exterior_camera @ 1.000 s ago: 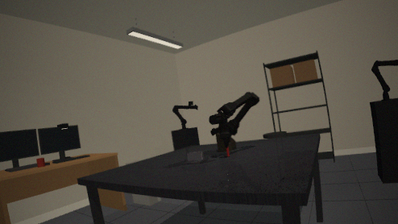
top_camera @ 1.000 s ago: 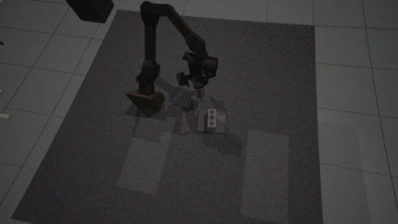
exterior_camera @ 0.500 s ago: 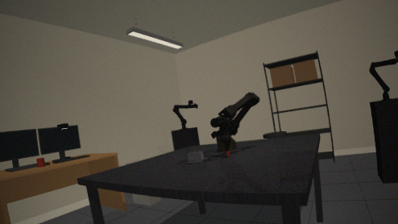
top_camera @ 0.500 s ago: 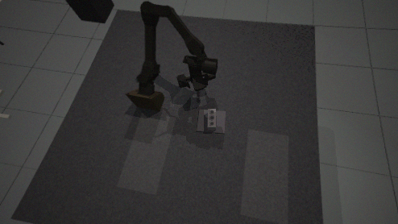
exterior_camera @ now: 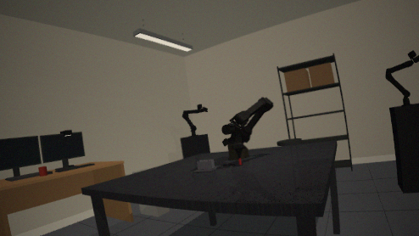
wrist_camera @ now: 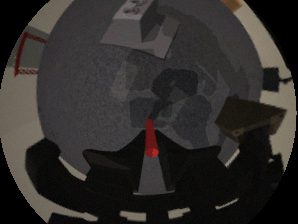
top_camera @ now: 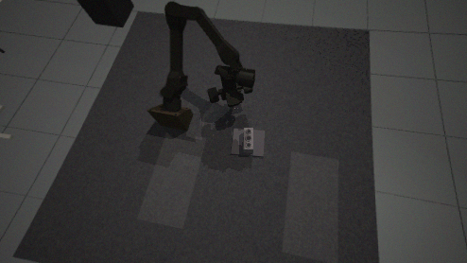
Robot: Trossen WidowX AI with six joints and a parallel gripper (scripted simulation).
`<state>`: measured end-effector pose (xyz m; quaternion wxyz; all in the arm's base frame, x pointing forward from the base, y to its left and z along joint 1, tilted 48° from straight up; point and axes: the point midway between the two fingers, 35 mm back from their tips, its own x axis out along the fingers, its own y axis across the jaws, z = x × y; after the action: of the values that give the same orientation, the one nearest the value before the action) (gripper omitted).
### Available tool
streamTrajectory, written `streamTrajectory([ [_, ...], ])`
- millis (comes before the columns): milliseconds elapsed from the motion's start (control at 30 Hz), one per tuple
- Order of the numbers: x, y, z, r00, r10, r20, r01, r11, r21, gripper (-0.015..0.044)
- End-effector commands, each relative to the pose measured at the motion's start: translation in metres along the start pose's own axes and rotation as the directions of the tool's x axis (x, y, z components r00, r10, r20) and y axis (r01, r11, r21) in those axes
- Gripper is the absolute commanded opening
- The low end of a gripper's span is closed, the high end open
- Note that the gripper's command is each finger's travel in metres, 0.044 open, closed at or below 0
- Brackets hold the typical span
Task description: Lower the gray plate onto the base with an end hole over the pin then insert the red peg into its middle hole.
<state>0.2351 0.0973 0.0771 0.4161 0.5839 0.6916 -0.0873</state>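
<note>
The gray plate [top_camera: 245,141] [exterior_camera: 206,165] [wrist_camera: 131,17] lies flat, raised on the square base [top_camera: 259,142] [wrist_camera: 115,41], its row of three holes facing up. Whether the pin fills an end hole is too dark to tell. The red peg [exterior_camera: 240,161] [wrist_camera: 150,134] stands upright near the arm's foot; the top view does not show it. My gripper [top_camera: 233,107] [wrist_camera: 150,132] points down beside the base, on the arm's side, with its fingers closed around the peg. Whether the peg's foot touches the table is hidden.
The arm's brown foot [top_camera: 172,117] [wrist_camera: 252,117] stands on the dark table [top_camera: 227,208] [exterior_camera: 263,182], near the gripper. Pale light patches fall on the table top in the top view. A desk with monitors, a shelf and other arms stand away from the table.
</note>
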Motion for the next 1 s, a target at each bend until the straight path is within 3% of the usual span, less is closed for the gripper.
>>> streamTrajectory([
  [0,0.0,0.0,-0.001,1.0,0.004,-0.004,-0.004,1.0,0.005,0.0013],
  [300,-0.007,0.001,0.001,1.0,0.002,0.0,-0.002,1.0,0.005,0.0],
  [967,-0.068,0.005,0.007,1.0,-0.003,0.01,0.003,1.0,0.007,0.0],
])
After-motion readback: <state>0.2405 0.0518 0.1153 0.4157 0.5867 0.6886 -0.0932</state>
